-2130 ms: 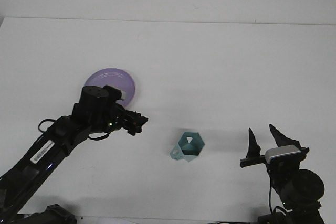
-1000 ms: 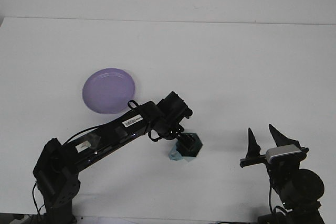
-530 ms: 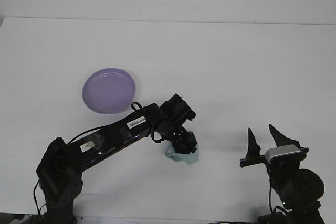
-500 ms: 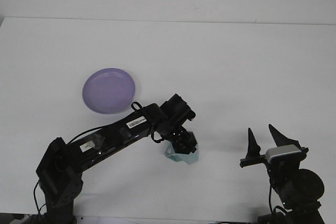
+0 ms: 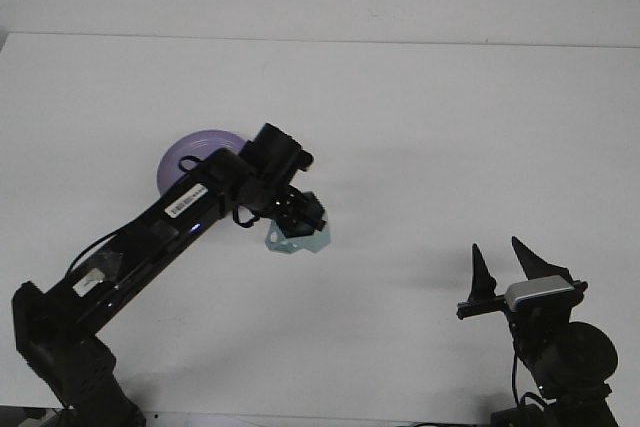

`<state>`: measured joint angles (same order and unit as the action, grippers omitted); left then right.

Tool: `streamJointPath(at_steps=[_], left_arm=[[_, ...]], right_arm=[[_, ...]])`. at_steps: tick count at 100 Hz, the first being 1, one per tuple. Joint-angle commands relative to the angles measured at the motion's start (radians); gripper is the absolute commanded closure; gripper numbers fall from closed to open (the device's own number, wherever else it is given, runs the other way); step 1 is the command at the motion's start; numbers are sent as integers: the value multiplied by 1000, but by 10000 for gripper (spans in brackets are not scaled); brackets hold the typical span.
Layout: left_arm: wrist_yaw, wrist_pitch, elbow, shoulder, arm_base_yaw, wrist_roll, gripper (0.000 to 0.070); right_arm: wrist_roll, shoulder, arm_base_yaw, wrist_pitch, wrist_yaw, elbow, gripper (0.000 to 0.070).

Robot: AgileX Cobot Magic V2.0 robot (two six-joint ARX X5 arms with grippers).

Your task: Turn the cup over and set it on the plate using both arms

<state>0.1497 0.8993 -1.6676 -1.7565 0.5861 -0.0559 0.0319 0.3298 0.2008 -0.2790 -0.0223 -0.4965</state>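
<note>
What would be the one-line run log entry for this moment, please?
left gripper: shut on cup, between its pickup spot and plate | right gripper: open, idle at near right | cup: not yet on plate

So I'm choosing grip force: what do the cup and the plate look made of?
The cup looks like opaque plastic: pale teal, faceted, with the dark gripper partly covering it. The plate looks like opaque matte plastic, an even lilac with a soft sheen at the rim. Neither can be confirmed from one view.
</note>
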Motion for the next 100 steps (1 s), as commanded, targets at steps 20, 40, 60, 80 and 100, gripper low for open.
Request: streamJointPath(at_steps=[20,40,60,80,100], left_arm=[[-45,47,-22,30,-229,60,687],[-57,-3,-22,25,-373,107,687],[-57,-28,-22,-24,-484,129,687],[-76,-52,-22,-112,-514,161,687],[-80,-103,-22,-189,-514,172,687]], right_arm=[[14,6,0,5,4,2,288],[14,6,0,5,4,2,288],[17,6,0,5,3,2,288],[18,6,0,-1,4,2,288],[18,6,0,-7,4,2,288]])
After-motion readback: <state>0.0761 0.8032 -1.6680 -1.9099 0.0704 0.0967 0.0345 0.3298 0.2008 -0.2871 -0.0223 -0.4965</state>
